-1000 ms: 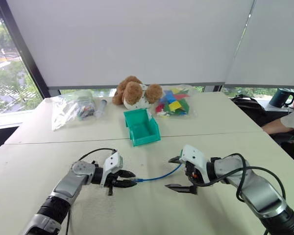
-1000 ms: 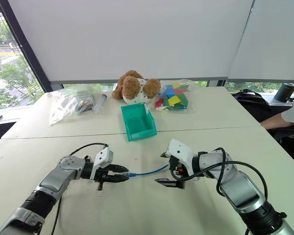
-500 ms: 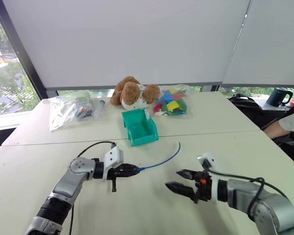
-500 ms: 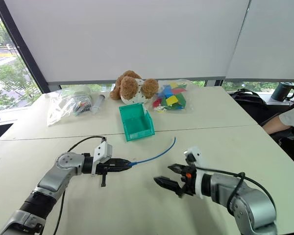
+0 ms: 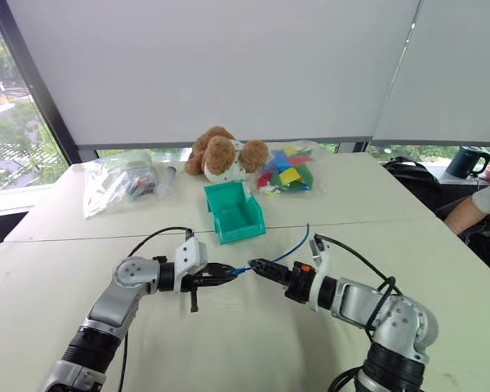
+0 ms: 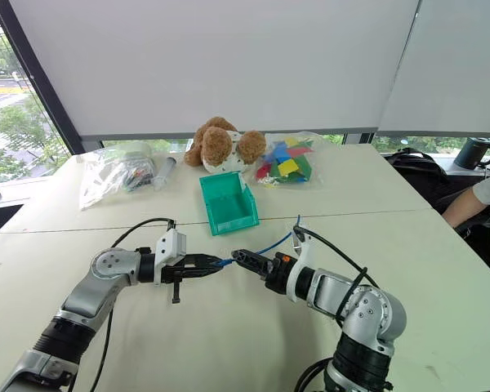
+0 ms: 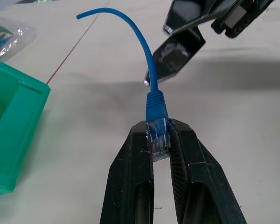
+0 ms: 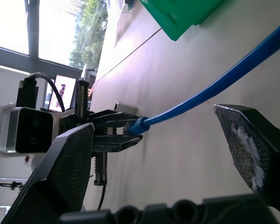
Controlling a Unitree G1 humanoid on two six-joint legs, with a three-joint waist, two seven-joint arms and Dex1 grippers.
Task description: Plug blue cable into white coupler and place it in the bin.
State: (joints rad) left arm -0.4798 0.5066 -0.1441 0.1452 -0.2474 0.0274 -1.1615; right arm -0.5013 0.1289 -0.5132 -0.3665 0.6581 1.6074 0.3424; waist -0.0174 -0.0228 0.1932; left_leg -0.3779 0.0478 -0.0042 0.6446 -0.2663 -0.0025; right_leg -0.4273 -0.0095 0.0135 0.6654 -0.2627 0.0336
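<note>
Left wrist view: the left gripper [image 7: 158, 140] has its two black fingers [image 7: 133, 161] clamped on the small clear plug [image 7: 157, 136] at the end of the blue cable [image 7: 141, 41], the plug pinched flat between the pads.
Cable, relative to the bin: the cable is held off the surface [image 5: 229, 343], nearer the robot than the teal bin [image 5: 235, 211]; its free end [image 5: 307, 228] arcs up and away from the plug, ending just off the bin's right front corner.
Right gripper: the right gripper [image 5: 257, 265] points at the left one, fingers spread wide with the cable running between them, holding nothing; it sits nearer the robot than the bin and slightly to the bin's right.
Bin: upright, apart from both grippers, with nothing visible inside it.
White coupler: cannot be made out in these views.
Weight: judged very light; the thin cord holds its own curve in the air.
Stiffness: the cord looks springy rather than limp, so the free end will likely swing and flick when moved.
Fragility: the clear plug is hard plastic with a thin latch tab, likely to slip or crack under a skewed squeeze.
Where to hold: best on the plug body or the blue boot [image 7: 156, 105] just behind it, not mid-cord, which would bend away.
</note>
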